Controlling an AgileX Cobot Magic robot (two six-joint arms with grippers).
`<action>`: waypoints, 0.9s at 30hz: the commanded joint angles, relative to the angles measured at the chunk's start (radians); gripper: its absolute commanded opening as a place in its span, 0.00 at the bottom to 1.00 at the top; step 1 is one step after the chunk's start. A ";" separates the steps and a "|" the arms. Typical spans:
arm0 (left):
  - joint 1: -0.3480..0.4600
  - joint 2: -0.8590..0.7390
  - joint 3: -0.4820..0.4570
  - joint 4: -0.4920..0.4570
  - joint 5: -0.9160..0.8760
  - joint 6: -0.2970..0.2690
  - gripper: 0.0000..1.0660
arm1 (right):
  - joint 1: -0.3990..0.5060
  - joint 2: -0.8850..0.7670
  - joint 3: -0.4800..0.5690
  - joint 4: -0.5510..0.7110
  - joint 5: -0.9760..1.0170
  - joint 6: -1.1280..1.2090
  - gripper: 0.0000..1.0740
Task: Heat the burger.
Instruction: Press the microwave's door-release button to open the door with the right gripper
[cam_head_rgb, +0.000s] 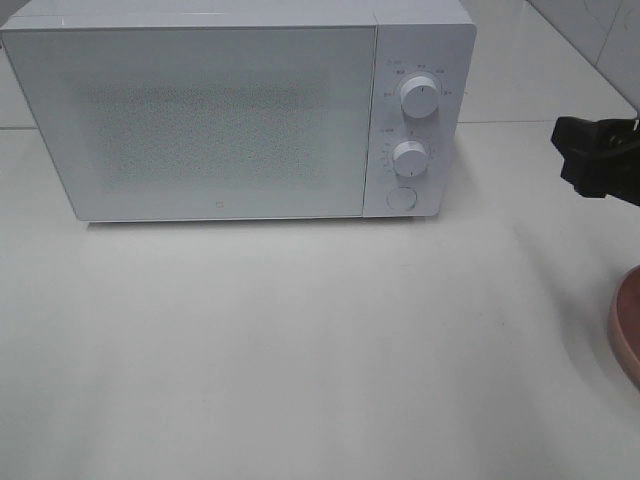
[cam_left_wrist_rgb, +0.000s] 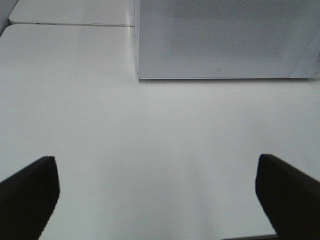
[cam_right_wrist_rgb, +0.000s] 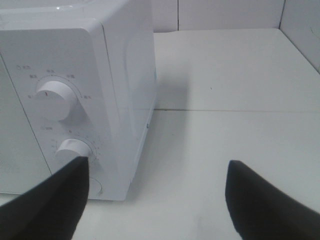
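White table (cam_head_rgb: 300, 360) fills most of the high view, with a seam line running behind. White microwave (cam_head_rgb: 235, 110) sits at the back, left of centre, its dotted frosted door (cam_head_rgb: 150, 150) shut. The door blocks any look inside. The burger shows in no view, so I cannot tell where it is. Left gripper (cam_left_wrist_rgb: 157, 200) has its jaws spread wide with nothing between them, over bare table in front of the microwave's left front corner and well apart from it. Right gripper (cam_right_wrist_rgb: 157, 200) is only part open and empty, near the microwave's control side; in the wrist view one finger (cam_right_wrist_rgb: 47, 200) overlaps the panel's lower part, touching or not unclear. Only a sliver of the pink round plate (cam_head_rgb: 630, 330) shows at the right edge, what is on it is out of frame. The panel has an upper knob (cam_head_rgb: 418, 97), a lower knob (cam_head_rgb: 410, 158) and a round button (cam_head_rgb: 401, 199) below them.
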 joint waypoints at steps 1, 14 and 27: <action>-0.004 -0.017 0.002 -0.001 -0.009 -0.003 0.94 | -0.002 0.001 0.022 0.044 -0.033 -0.018 0.68; -0.004 -0.017 0.002 -0.001 -0.009 -0.003 0.94 | 0.214 0.003 0.058 0.312 -0.107 -0.237 0.68; -0.004 -0.017 0.002 -0.001 -0.009 -0.003 0.94 | 0.456 0.183 0.058 0.661 -0.291 -0.355 0.68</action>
